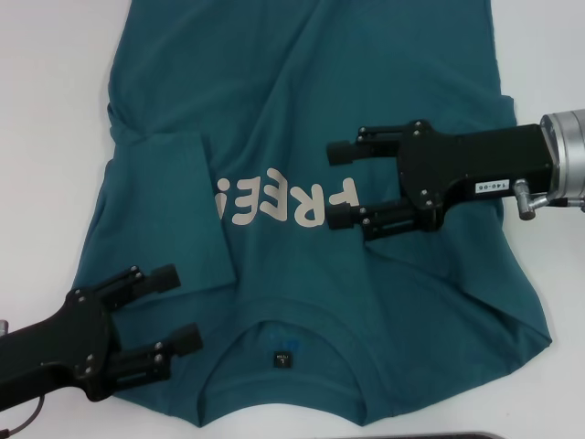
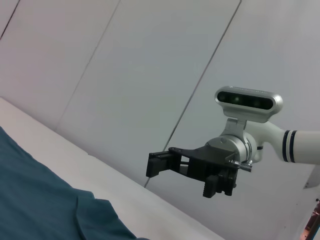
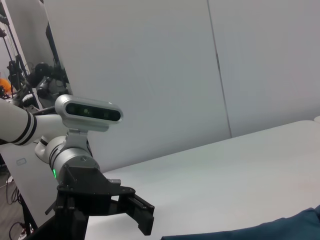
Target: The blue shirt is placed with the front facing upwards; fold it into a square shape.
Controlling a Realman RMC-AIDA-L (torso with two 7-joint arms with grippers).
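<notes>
On the white desk [image 1: 37,110] the blue shirt [image 1: 366,302] lies spread front up, collar nearest the robot, pale "FREE" lettering [image 1: 288,203] across the chest, small dark collar tag [image 1: 281,358] inside the neck. Its sleeve on the robot's left [image 1: 169,197] is folded inward over the body; the other sleeve is folded inward too. Left gripper [image 1: 185,308] hovers over the shoulder area beside the collar, fingers apart, nothing between them. Right gripper [image 1: 340,185] sits above the chest next to the lettering, fingers also apart and empty.
</notes>
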